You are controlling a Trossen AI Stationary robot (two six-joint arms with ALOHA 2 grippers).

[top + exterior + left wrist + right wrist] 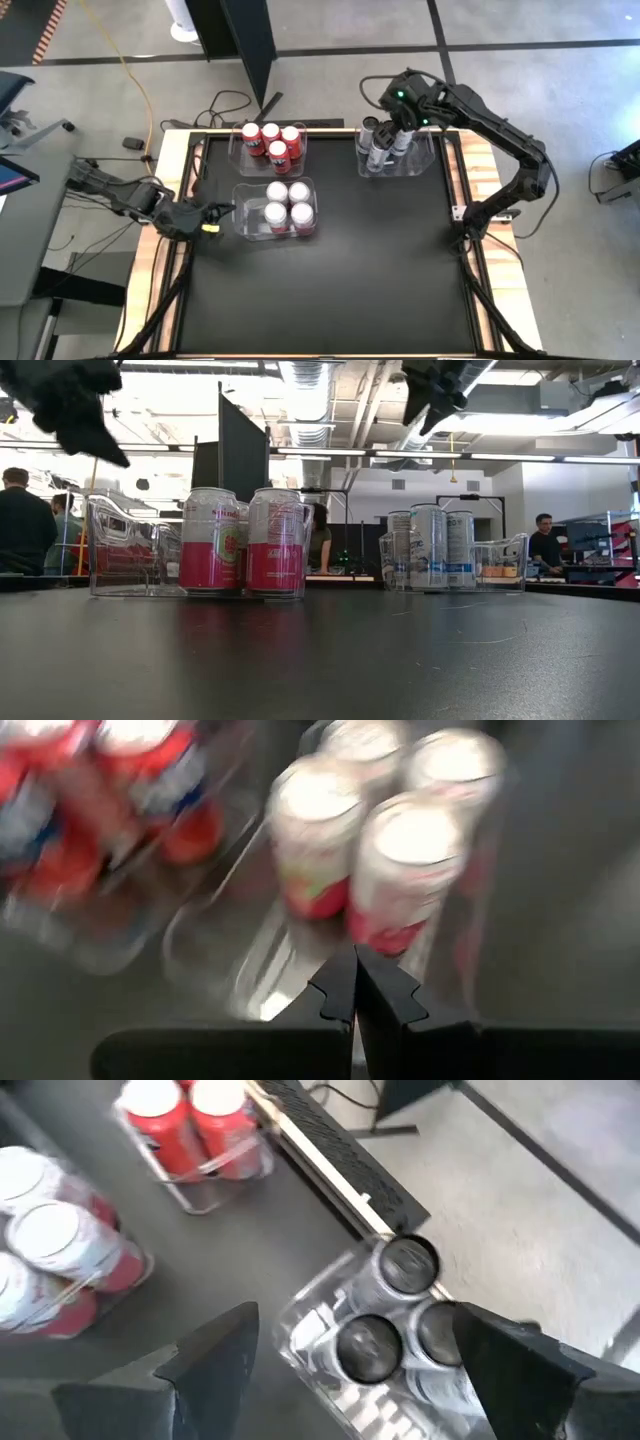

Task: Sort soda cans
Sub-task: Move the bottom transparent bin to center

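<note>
Three clear bins hold the soda cans. Several red cans (270,140) stand in the far-left bin. Pink-and-white cans (288,205) (385,850) stand in the right part of the bin in front of it. Silver cans (382,148) (400,1320) stand upright in the far-right bin. My left gripper (207,216) (355,985) is shut and empty at the table's left edge, pointing at the pink-and-white cans. My right gripper (398,125) (355,1315) hangs open above the silver cans, clear of their tops and holding nothing.
The black tabletop (340,290) stretches bare from the bins to the near edge. A wooden frame (490,180) rims the table. People stand in the room beyond the far edge (25,520).
</note>
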